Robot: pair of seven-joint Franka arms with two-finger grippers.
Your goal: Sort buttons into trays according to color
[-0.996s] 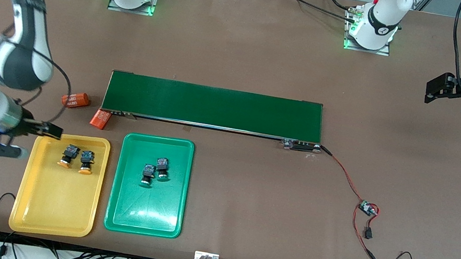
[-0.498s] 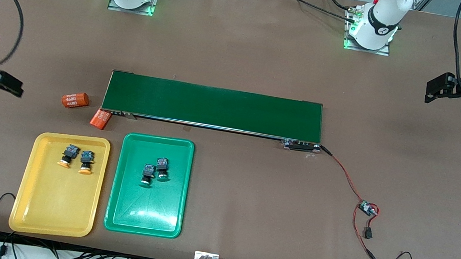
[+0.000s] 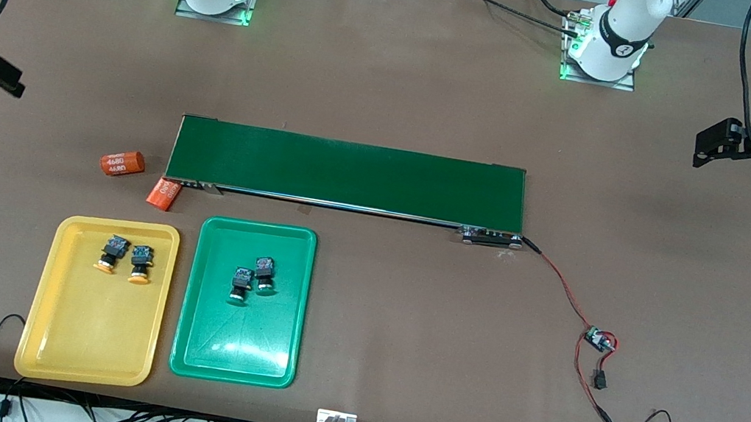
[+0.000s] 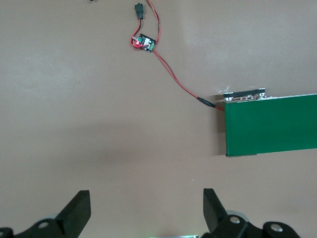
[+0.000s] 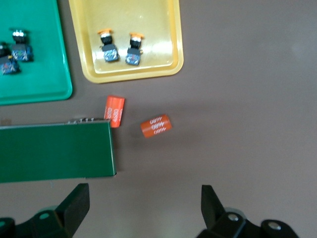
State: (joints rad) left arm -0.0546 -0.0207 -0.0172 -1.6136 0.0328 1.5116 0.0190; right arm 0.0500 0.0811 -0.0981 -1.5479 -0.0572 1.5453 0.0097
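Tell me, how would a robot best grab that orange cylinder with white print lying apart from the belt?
Probably from straight above, across the middle of the orange cylinder with white print. It lies on its side on the brown table, with bare table all round, so the jaws should close on its two long curved sides, crosswise to its length. Gripped by the flat ends, it could roll.

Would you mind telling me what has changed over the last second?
The right claw, open and empty, has pulled away from the yellow tray and risen toward the right arm's end of the table. Nothing was taken or let go. The left claw waits, open. The yellow buttons and the green buttons in the green tray have not moved.
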